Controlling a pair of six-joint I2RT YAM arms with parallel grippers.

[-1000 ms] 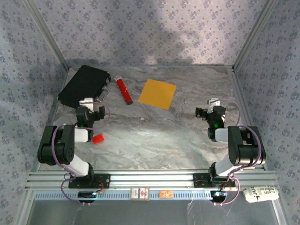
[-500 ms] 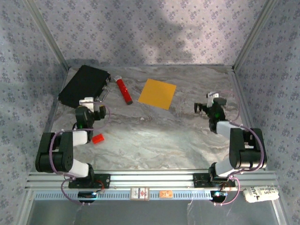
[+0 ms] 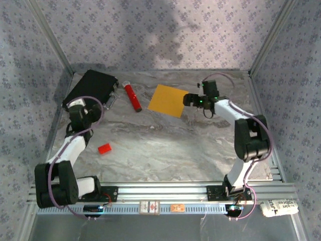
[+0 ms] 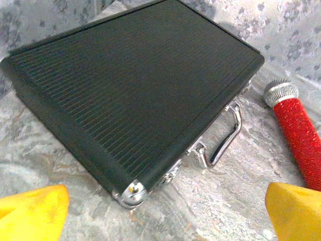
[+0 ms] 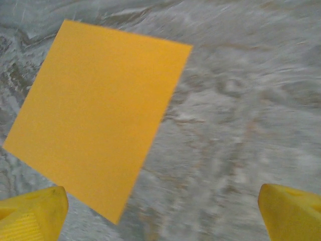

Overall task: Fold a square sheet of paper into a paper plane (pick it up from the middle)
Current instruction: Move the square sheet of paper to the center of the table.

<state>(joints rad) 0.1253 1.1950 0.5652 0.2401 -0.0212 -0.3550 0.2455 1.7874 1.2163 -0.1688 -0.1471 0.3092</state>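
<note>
The square sheet of paper (image 3: 168, 100) (image 5: 100, 115) lies flat and unfolded on the marbled table, plain orange-yellow. My right gripper (image 3: 189, 99) (image 5: 160, 221) hovers just off the sheet's right edge. It is open, its yellow fingertips (image 5: 30, 213) spread wide with bare table between them, and the paper's near corner reaches toward the left one. My left gripper (image 3: 76, 108) (image 4: 163, 221) is open too. It sits at the near corner of the black case (image 3: 90, 90) (image 4: 130, 95), holding nothing.
A red cylinder (image 3: 133, 97) (image 4: 296, 135) with a silver cap lies between the case and the paper. The case's chrome handle (image 4: 225, 138) faces it. A small red block (image 3: 104, 148) rests near the left arm. Patterned walls close the table on three sides.
Both arms have stretched away from their bases. The right gripper swung left and back to the paper's right edge. The left gripper moved left toward the black case. The paper has not moved.
</note>
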